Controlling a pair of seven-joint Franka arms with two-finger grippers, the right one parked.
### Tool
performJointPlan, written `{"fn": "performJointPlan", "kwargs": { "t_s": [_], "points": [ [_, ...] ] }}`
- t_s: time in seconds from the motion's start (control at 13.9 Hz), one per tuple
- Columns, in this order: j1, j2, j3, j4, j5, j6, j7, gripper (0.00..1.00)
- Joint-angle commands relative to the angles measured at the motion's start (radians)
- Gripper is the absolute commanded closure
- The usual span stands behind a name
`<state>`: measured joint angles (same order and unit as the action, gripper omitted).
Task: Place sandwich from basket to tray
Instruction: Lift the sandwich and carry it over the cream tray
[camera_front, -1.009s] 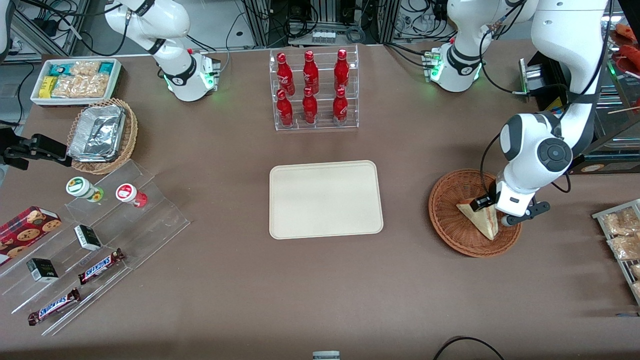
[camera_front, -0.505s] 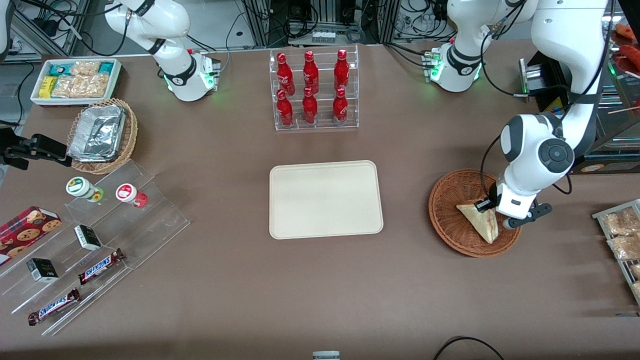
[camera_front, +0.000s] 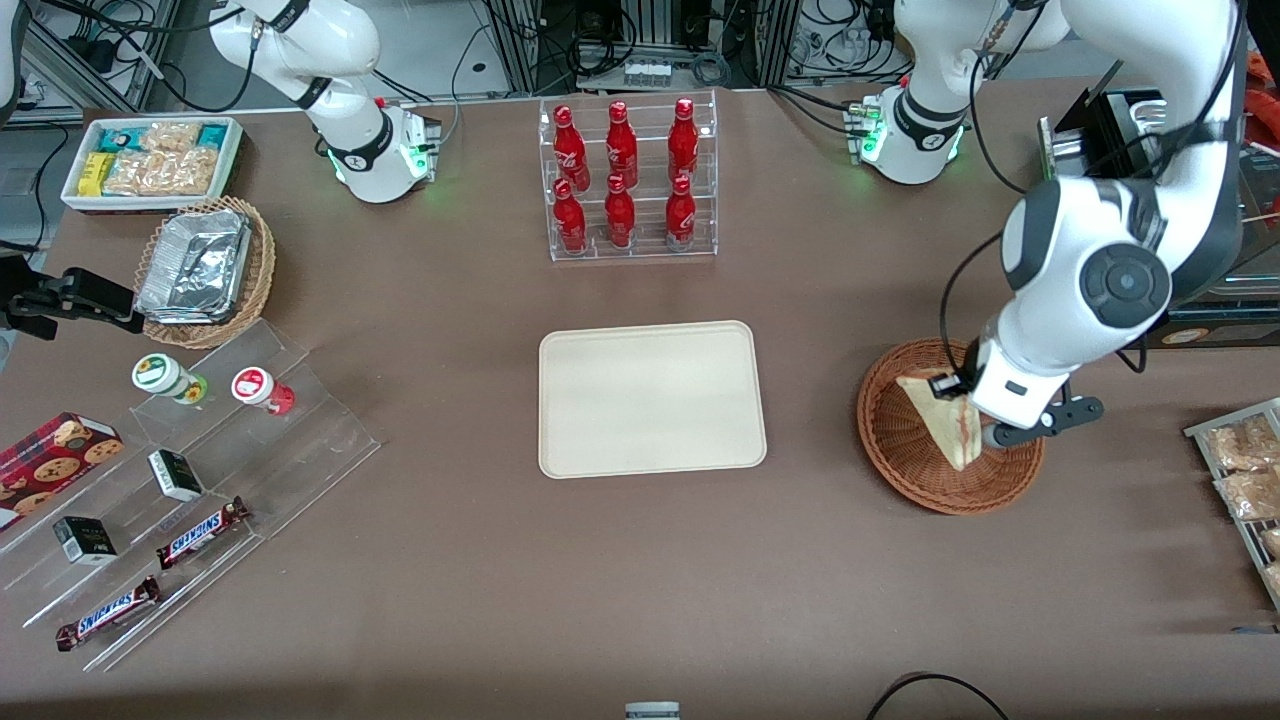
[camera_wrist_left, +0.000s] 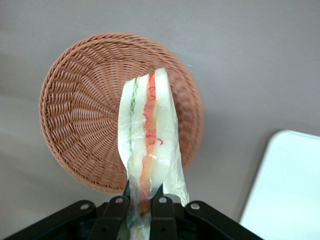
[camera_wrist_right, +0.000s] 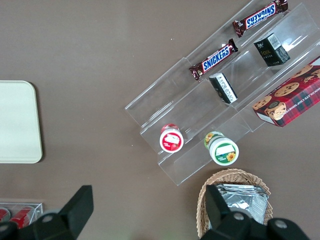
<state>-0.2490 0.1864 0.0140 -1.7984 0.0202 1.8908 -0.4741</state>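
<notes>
My left gripper (camera_front: 962, 400) is shut on the sandwich (camera_front: 938, 418), a plastic-wrapped wedge of pale bread with red and green filling, and holds it lifted above the reddish-brown wicker basket (camera_front: 905, 450). In the left wrist view the sandwich (camera_wrist_left: 149, 131) hangs edge-on between the fingers (camera_wrist_left: 161, 212), over the empty basket (camera_wrist_left: 85, 110). The cream-beige tray (camera_front: 650, 398) lies empty at the table's middle, toward the parked arm from the basket; a corner of it shows in the left wrist view (camera_wrist_left: 287, 190).
A clear rack of red bottles (camera_front: 626, 180) stands farther from the front camera than the tray. A rack of snack packets (camera_front: 1240, 475) lies at the working arm's end. A tan basket with foil containers (camera_front: 205, 270), a white bin and acrylic snack steps (camera_front: 190, 480) lie toward the parked arm's end.
My gripper has risen with the sandwich in it, lifting it off the basket's floor. The arm's wrist has moved up and a little away from the front camera.
</notes>
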Motion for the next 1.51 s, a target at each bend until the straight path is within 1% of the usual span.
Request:
{"fn": "performJointPlan", "kwargs": {
  "t_s": [0.0, 0.29, 0.65, 0.79, 0.94, 1.15, 1.44],
  "points": [
    [-0.103, 0.033, 0.009, 0.131, 0.021, -0.119, -0.024, 1.00],
    [-0.246, 0.080, 0.009, 0.177, 0.012, -0.118, -0.061, 1.00],
    [-0.419, 0.275, 0.009, 0.344, 0.006, -0.113, -0.184, 1.00],
    [-0.472, 0.372, 0.009, 0.437, 0.006, -0.113, -0.240, 1.00],
    [-0.516, 0.442, 0.009, 0.497, 0.006, -0.084, -0.291, 1.00],
    [-0.581, 0.504, 0.009, 0.504, 0.007, 0.013, -0.345, 1.00],
    [-0.633, 0.559, 0.009, 0.504, 0.013, 0.057, -0.353, 1.00]
  ]
}}
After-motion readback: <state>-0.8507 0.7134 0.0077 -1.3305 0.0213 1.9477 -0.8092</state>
